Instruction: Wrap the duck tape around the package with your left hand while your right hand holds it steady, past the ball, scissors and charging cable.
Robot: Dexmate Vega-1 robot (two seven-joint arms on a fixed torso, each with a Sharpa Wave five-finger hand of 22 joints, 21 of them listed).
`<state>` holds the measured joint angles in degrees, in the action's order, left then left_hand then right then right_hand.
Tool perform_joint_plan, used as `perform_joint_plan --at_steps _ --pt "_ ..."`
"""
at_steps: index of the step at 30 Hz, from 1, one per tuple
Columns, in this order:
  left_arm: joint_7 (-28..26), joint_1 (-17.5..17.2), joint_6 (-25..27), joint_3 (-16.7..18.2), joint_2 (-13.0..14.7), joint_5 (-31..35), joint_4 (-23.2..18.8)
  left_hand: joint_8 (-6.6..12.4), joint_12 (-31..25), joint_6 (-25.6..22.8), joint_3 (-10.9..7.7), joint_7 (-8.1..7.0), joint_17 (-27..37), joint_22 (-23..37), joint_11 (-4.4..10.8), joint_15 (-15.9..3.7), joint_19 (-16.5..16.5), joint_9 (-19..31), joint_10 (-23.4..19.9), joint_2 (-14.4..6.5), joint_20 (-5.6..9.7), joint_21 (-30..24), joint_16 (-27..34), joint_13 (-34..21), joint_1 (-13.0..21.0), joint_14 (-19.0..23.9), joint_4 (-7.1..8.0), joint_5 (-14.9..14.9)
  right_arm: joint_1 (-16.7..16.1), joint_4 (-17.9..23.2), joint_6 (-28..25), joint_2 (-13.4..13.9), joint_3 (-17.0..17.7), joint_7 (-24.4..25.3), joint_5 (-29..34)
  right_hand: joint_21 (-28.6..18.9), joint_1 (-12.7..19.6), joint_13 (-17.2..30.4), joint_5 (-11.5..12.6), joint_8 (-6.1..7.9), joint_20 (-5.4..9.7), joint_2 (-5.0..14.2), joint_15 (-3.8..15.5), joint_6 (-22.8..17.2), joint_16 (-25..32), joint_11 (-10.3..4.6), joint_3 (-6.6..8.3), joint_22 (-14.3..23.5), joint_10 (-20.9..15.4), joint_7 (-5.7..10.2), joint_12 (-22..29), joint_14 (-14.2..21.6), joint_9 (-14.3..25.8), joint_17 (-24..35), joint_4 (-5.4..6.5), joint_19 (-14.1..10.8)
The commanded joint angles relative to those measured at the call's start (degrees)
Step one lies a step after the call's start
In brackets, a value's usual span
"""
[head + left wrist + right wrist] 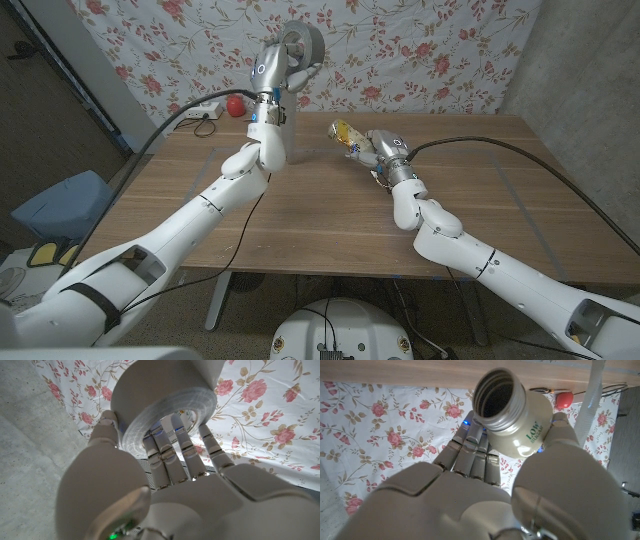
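Note:
My left hand (268, 72) is raised above the table's back part, a little left of the middle, and grips a grey roll of duct tape (301, 45); the roll (165, 402) sits over its fingers (167, 455). A pulled strip of tape (281, 135) hangs from the roll down toward the table, and the strip (592, 385) also shows in the right wrist view. My right hand (385, 155) holds the package (348, 134), lying tilted near the table's middle back. It is a pale open-mouthed jar (512, 412) labelled LOW SUGAR. A gap lies between strip and package.
A red ball (234, 105) lies at the far left edge beside a white power strip (200, 108) with a cable. A flowered curtain (420, 50) hangs behind the wooden table (320, 220). A blue seat (55, 205) stands left of the table.

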<state>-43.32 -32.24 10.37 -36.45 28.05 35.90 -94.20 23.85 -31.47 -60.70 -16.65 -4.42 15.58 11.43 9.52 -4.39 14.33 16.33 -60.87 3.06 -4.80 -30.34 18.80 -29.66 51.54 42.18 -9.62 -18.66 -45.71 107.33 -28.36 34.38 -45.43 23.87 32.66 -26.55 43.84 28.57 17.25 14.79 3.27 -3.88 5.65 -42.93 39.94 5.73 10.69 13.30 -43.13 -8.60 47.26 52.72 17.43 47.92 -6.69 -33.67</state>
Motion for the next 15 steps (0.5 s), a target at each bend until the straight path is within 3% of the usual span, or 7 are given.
perform_joint_plan --at_steps 1,15 --pt "2.8 5.3 -2.3 -2.0 -2.5 -1.0 2.3 3.4 -0.3 -0.4 -2.19 -0.42 0.4 0.2 2.37 -8.95 0.3 0.2 -2.9 -10.1 -0.09 -0.5 -0.3 -0.7 10.9 0.1 2.1 -0.4 1.6 -2.6 7.2 -1.6 -0.3 0.3 0.8 -0.5 13.1 0.1 0.5 -0.07 3.57 12.69 6.28 -17.5 -0.2 -9.54 3.25 0.1 -15.2 11.84 0.2 1.2 0.3 0.3 3.5 0.4" --pt "5.2 8.7 -3.7 -4.4 -4.1 -0.3 4.4 3.53 -0.3 -0.5 -1.93 -0.37 0.8 0.3 2.37 -8.95 0.5 0.0 -2.9 -10.2 0.03 -0.7 -0.4 -1.4 11.1 0.1 2.24 -0.5 3.5 -5.2 13.1 -3.7 -1.0 0.6 2.5 -0.9 13.4 0.1 0.8 -0.31 3.68 12.68 6.29 -17.7 -0.5 -9.57 3.01 0.0 -15.3 11.76 0.2 1.3 0.5 0.7 3.55 0.5"
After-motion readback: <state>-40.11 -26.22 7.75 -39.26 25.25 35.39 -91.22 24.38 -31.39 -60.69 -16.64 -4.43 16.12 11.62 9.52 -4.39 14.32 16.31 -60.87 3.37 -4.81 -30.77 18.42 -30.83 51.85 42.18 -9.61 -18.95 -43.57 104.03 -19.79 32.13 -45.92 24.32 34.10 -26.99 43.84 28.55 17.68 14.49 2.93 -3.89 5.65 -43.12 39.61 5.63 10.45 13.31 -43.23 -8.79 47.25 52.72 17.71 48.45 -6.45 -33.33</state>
